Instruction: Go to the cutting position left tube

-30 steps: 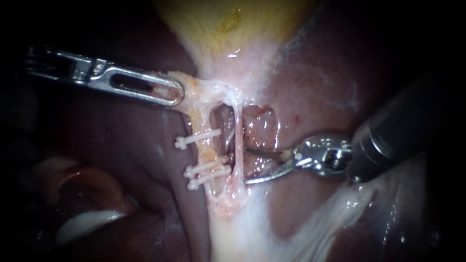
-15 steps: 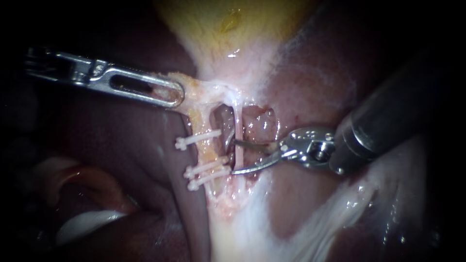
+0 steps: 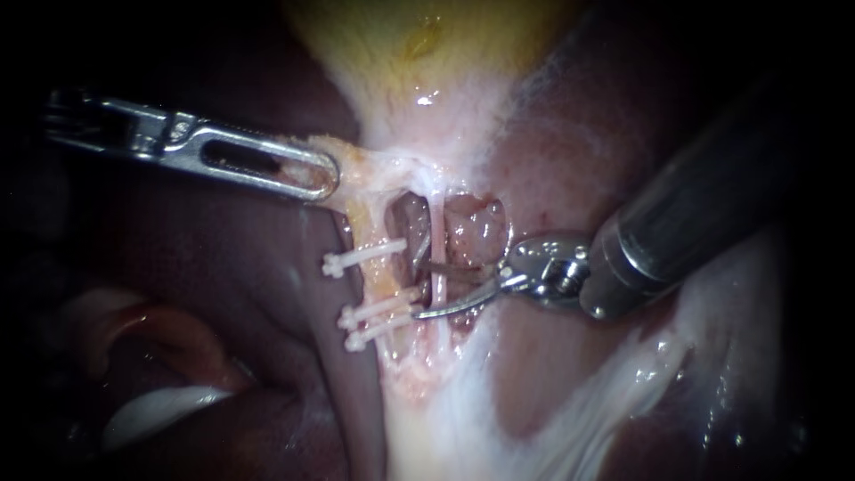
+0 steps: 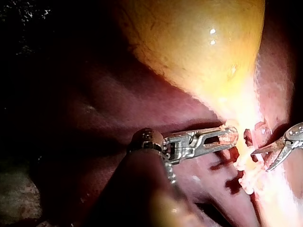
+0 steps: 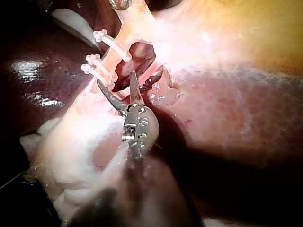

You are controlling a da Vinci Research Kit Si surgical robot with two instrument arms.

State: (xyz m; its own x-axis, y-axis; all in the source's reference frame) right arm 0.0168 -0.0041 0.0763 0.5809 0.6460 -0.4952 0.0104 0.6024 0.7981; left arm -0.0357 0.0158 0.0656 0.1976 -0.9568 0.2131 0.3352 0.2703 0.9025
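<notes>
The left tube [image 3: 376, 278] is yellowish and carries three white clips: one upper clip [image 3: 363, 256] and two lower ones [image 3: 378, 317]. A thin pale right tube [image 3: 437, 267] runs beside it. My right instrument [image 3: 417, 289] has curved blades. They stand open astride the thin tube, level with the gap between the clips, tips close to the left tube. The right wrist view shows those blades [image 5: 116, 79] apart beside the clips [image 5: 102, 64]. My left instrument [image 3: 307, 174] is shut on tissue at the gallbladder [image 3: 427, 53] neck and holds it leftward; the left wrist view shows the same grip [image 4: 225, 138].
Dark liver [image 3: 223, 267] lies to the left and below, and more liver [image 3: 570, 151] to the right. A reddish window of bared tissue [image 3: 472, 227] opens behind the tubes. White fatty tissue [image 3: 463, 401] spreads below them. My right instrument's thick shaft [image 3: 695, 214] crosses the right side.
My right instrument has moved left, its open blades passing around the thin tube toward the clipped left tube. The left instrument and its grip have not moved.
</notes>
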